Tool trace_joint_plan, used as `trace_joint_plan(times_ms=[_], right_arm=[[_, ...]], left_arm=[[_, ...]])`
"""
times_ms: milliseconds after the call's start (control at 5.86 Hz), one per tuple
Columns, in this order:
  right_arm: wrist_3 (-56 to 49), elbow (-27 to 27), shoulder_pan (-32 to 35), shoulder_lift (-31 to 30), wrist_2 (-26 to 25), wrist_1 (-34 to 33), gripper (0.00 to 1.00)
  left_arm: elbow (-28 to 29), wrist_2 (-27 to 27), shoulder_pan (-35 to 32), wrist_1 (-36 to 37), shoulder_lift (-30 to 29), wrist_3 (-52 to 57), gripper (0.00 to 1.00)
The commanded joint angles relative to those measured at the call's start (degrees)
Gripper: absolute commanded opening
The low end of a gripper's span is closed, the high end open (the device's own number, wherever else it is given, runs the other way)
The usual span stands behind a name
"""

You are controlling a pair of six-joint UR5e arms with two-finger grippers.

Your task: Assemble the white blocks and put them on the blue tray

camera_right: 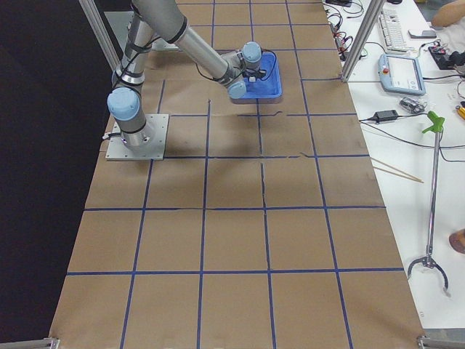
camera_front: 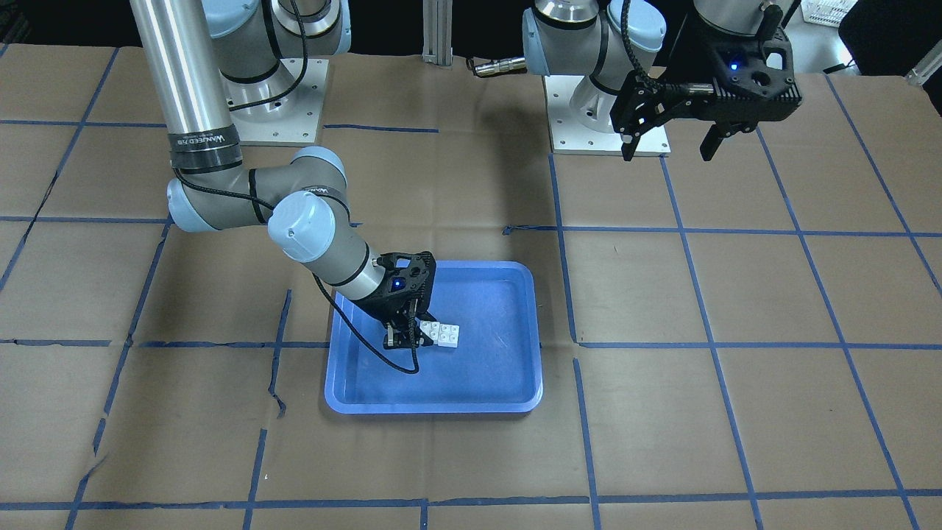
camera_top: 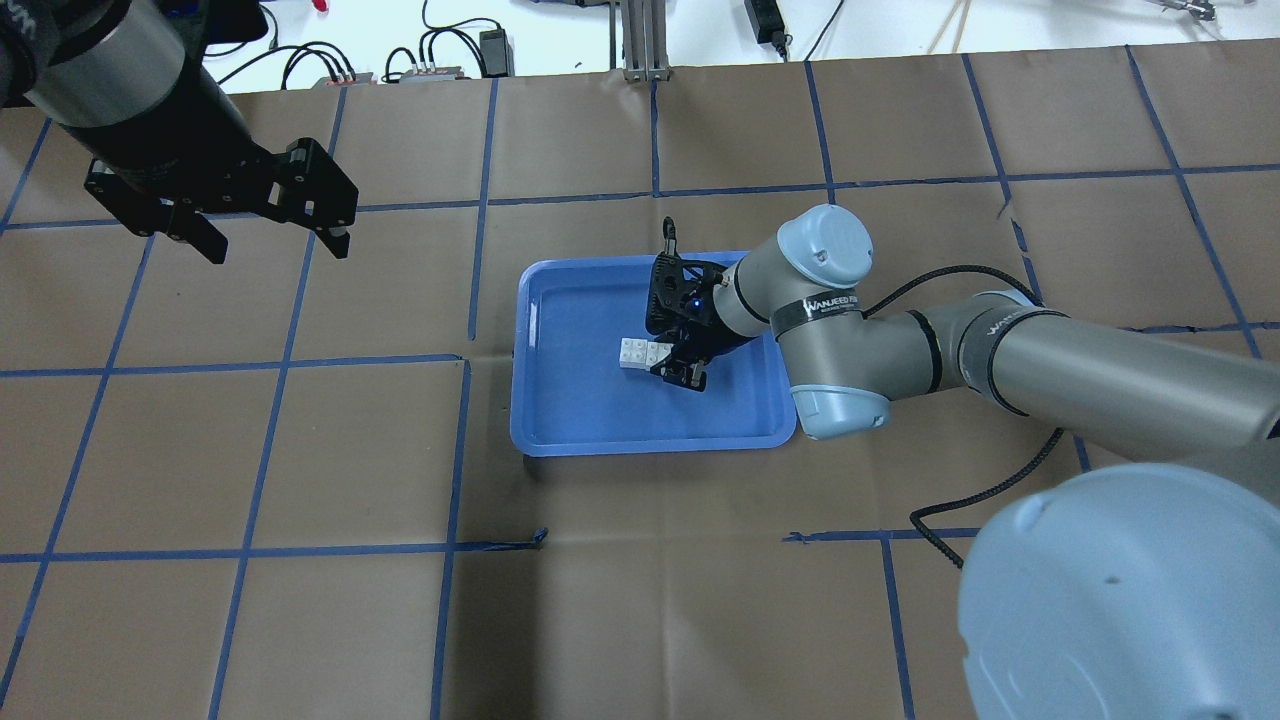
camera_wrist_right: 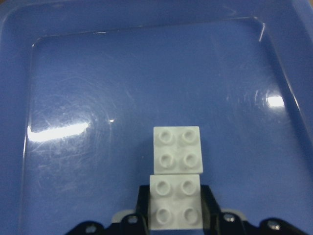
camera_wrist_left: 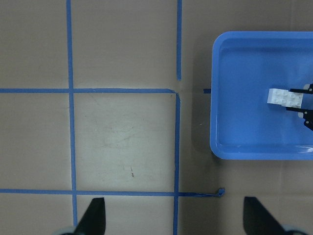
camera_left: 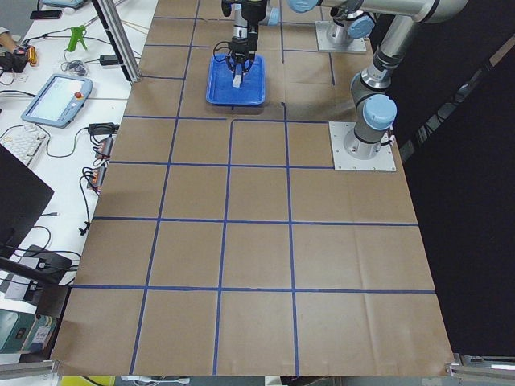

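Exterior front-facing view: the white blocks (camera_front: 441, 333) lie on the floor of the blue tray (camera_front: 434, 403). The tray sits near the middle of the worktop (camera_front: 736, 294), well apart from every edge. The right fingers (camera_front: 397, 337) are down at the end of the pair toward the robot's right. The left fingers (camera_front: 712, 141) hang spread apart and empty, high over the worktop. Overhead exterior view: the two bricks (camera_top: 640, 353) read as one short white bar, and the wrist hides the contact faces. Exterior left view: the blocks are only a white speck in the tray, so the grip cannot be judged there. Exterior right view: the near arm covers the blocks, and only part of the tray rim (camera_right: 270, 93) shows. Left wrist-mounted view: both finger tips (camera_wrist_left: 95, 215) stand wide apart at the lower frame edge, and the frame cuts off the tray's right side. Right wrist-mounted view: the near brick (camera_wrist_right: 175, 203) sits clamped between the two fingers (camera_wrist_right: 207, 203), and the far brick (camera_wrist_right: 177, 149) touches it end to end. All eight studs are exposed. Whether the bricks are actually locked together cannot be told, as their undersides are hidden. Judged handling: small, stiff, very light, with smooth walls that could slip. Take hold across opposite flat side walls, below the studs. The glossy tray floor would probably let a loose brick slide.
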Motion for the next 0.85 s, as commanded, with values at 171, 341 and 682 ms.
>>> trace_joint_plan(times_ms=[171,341,682], right_arm=[[0.0,0.0,0.0,0.1,0.0,-0.1,0.19],[0.1,-0.1,0.0,0.1,0.0,-0.1,0.27],[0.1,0.0,0.0,0.1,0.2,-0.1,0.37]], left_arm=[[0.0,0.1,0.0,0.0,0.0,0.0,0.99],[0.0,0.1,0.0,0.0,0.0,0.0,0.99],[0.0,0.0,0.0,0.0,0.0,0.0,0.99]])
